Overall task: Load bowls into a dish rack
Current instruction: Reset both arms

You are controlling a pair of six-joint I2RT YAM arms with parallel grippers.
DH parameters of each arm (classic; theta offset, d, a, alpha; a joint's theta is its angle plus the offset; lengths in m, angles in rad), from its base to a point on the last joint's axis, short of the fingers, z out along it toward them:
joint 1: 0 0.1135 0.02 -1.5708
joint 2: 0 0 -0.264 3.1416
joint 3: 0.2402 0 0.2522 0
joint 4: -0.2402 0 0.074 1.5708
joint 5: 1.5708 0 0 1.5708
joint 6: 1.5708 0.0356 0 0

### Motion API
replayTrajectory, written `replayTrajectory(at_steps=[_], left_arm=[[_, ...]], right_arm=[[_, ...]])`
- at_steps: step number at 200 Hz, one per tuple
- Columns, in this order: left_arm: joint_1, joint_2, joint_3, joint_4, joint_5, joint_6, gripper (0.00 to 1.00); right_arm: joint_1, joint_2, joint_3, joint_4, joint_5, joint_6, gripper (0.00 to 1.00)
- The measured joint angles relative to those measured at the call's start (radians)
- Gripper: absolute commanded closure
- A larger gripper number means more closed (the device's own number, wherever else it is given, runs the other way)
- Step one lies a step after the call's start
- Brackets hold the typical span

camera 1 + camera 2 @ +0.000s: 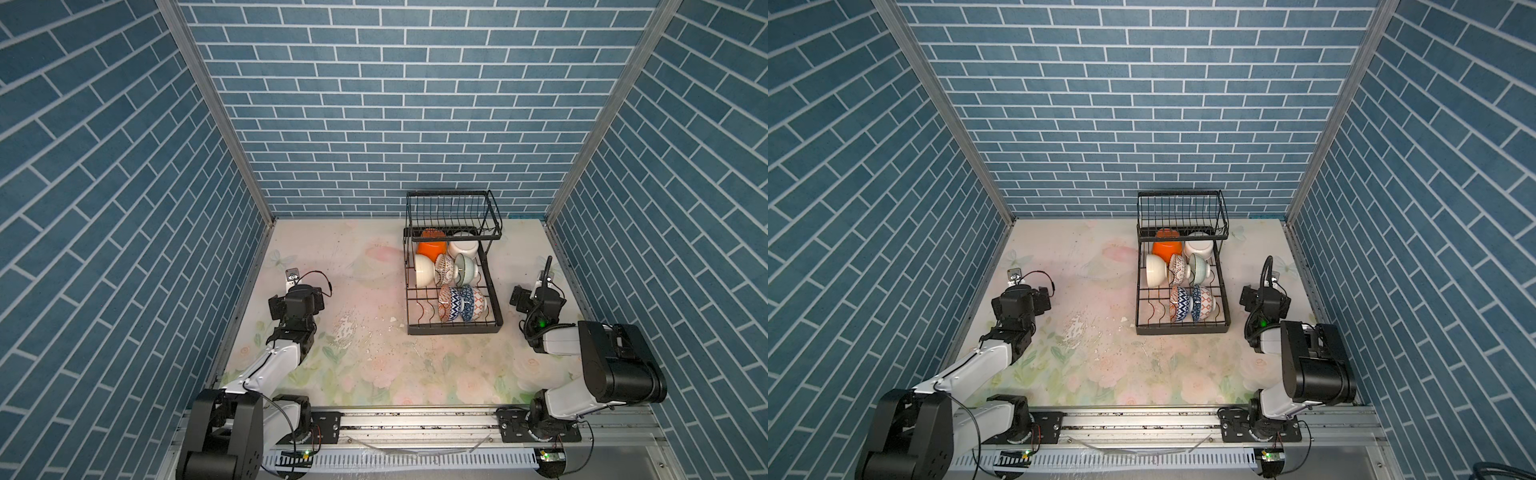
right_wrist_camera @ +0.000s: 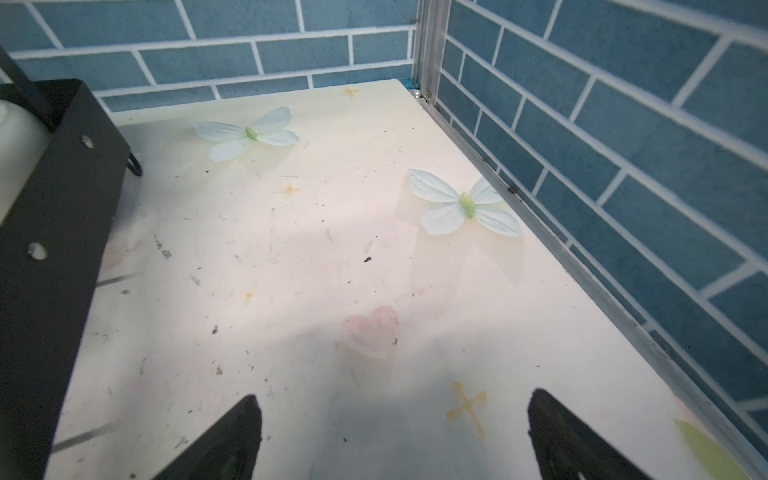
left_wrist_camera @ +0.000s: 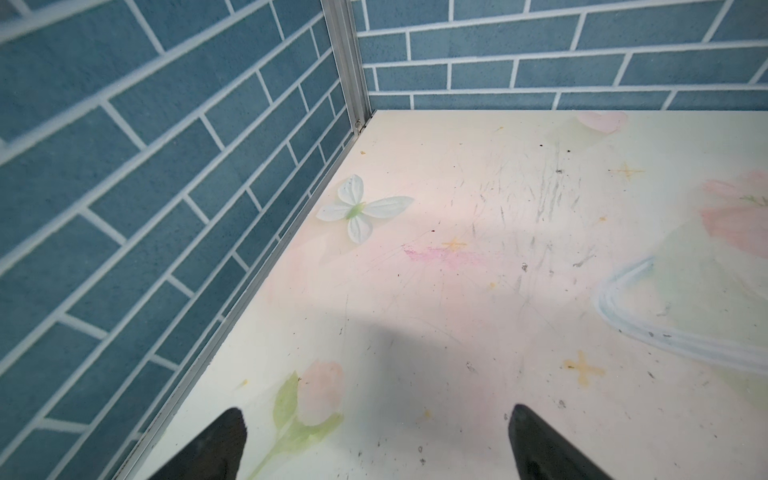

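Note:
The black wire dish rack point(image 1: 455, 330) stands right of centre in both top views, its raised basket tier point(image 1: 1181, 212) empty. On the lower tray several bowls rest on edge: orange point(image 1: 431, 249), white point(image 1: 464, 248), cream point(image 1: 424, 270), reddish-brown patterned point(image 1: 444, 269), mint point(image 1: 465, 268) and blue-and-white point(image 1: 455, 305). My left gripper point(image 3: 376, 411) is open over bare table by the left wall. My right gripper point(image 2: 392, 399) is open and empty, just right of the rack's side wall point(image 2: 54, 208).
Blue brick-pattern walls enclose the floral table point(image 1: 353, 357) on three sides. My left arm point(image 1: 297, 305) sits near the left wall, my right arm point(image 1: 540, 305) near the right wall. Printed butterflies point(image 2: 465, 203) mark the tabletop.

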Motion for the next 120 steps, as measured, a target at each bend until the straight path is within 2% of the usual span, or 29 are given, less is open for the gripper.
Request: replayTrajectory(at_steps=[70,103,120], left_arm=[[0.012,0.158,-0.104,0.373,0.086,0.048,0.00],[0.016,0.305,-0.119,0.590,0.104,0.077,0.00],[0.016,0.370,-0.114,0.627,0.105,0.081,0.01]], right_arm=[[0.000,0.002,0.004,0.018,-0.009,-0.006,0.01],[0.000,0.002,0.004,0.018,-0.009,-0.007,0.01],[0.000,0.002,0.004,0.018,-0.009,-0.006,0.01]])
